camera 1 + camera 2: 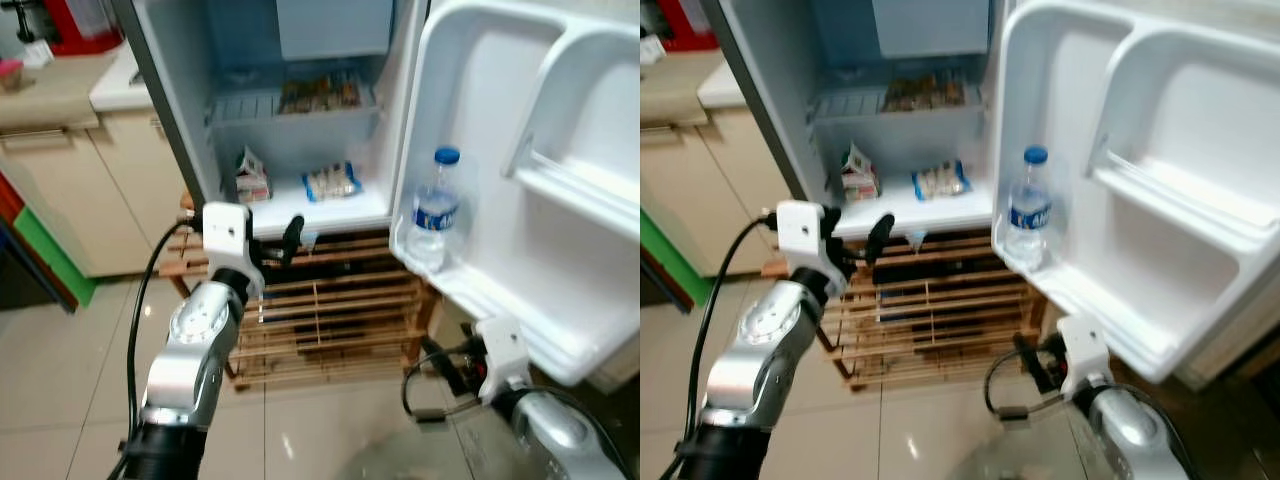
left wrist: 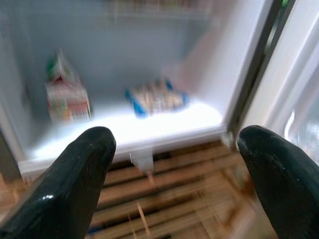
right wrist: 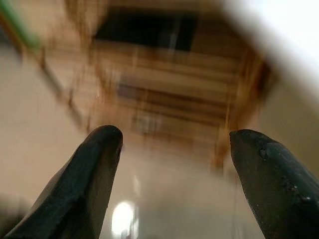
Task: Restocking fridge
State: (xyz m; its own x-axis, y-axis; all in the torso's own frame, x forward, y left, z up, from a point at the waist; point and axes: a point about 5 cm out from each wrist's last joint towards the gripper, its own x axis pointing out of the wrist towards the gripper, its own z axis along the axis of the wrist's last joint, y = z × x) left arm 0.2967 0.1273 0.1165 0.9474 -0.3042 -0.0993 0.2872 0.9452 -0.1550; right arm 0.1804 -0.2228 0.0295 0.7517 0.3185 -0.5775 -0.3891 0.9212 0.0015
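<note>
Slatted wooden rack (image 1: pixel 330 310) on tiled floor (image 1: pixel 80 340), just ahead of left jaws & beyond right jaws. Beige cabinet (image 1: pixel 70 180) w/ counter, far outside left jaws.

Bottle (image 1: pixel 434 208) in door shelf (image 1: pixel 520 322); carton (image 1: pixel 251 176) inside fridge (image 1: pixel 300 215).

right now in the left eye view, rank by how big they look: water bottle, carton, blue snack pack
1. Water bottle in the door shelf, largest, though it sits nearer the camera.
2. Carton and blue snack pack on the fridge floor look about alike, so I won't rank them.
</note>
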